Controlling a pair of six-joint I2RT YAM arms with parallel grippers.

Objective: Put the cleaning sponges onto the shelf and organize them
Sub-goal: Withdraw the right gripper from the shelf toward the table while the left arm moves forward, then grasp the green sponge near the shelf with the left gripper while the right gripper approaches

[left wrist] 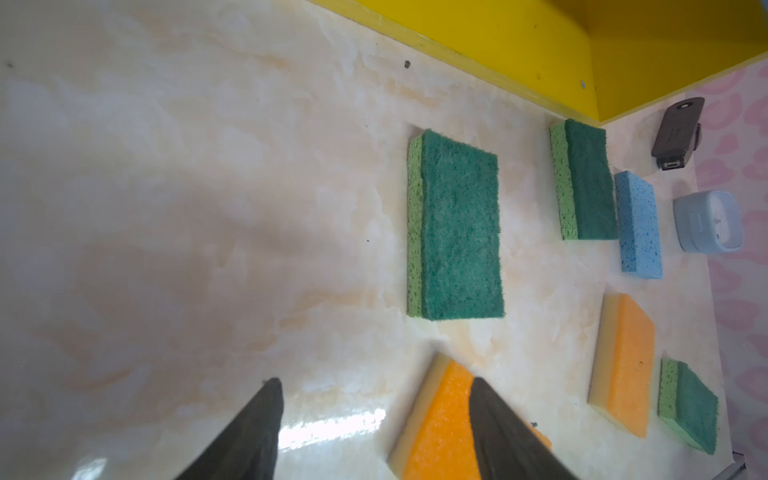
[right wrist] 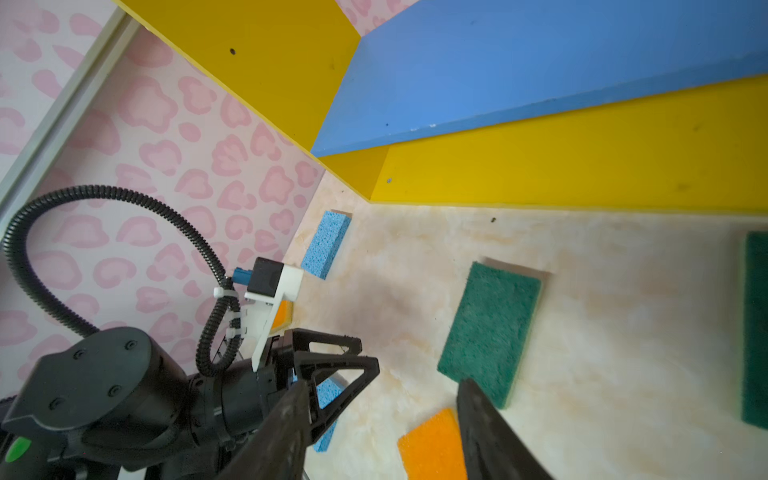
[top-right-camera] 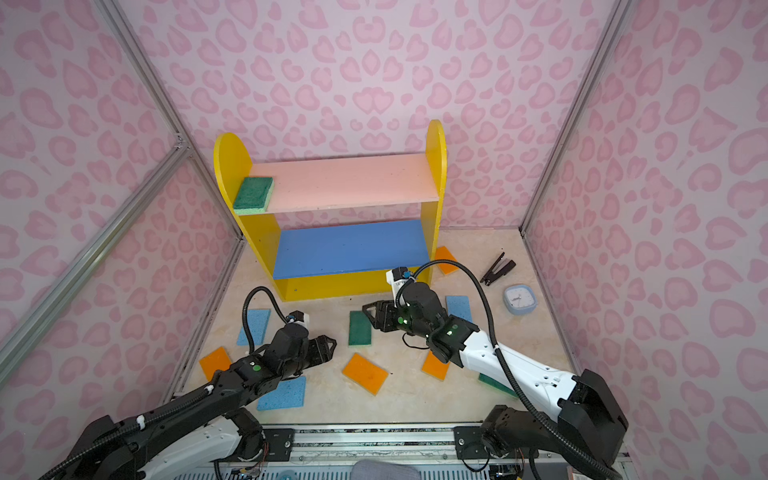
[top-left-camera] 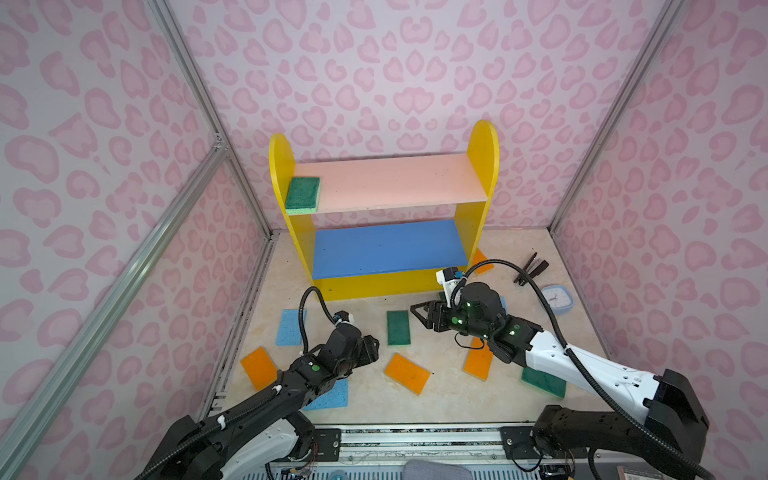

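The shelf [top-left-camera: 478, 216] stands at the back, with one green sponge [top-left-camera: 303, 194] at the left end of its pink upper board; its blue board [top-left-camera: 386, 249] is bare. Green, orange and blue sponges lie scattered on the floor. My left gripper [top-left-camera: 372, 347] hovers open and empty between a flat green sponge [left wrist: 457, 226] and an orange sponge [left wrist: 440, 424]. My right gripper [top-left-camera: 417, 316] hangs open and empty just right of that same green sponge [right wrist: 490, 328], facing left. A blue sponge [top-left-camera: 332, 395] is partly hidden under the left arm.
A black stapler [top-left-camera: 531, 268] and a light-blue clock [top-left-camera: 557, 298] lie at the right, near the wall. An orange sponge [top-left-camera: 482, 262] sits behind the shelf's right panel. Pink walls close in three sides; the two grippers face each other across the middle.
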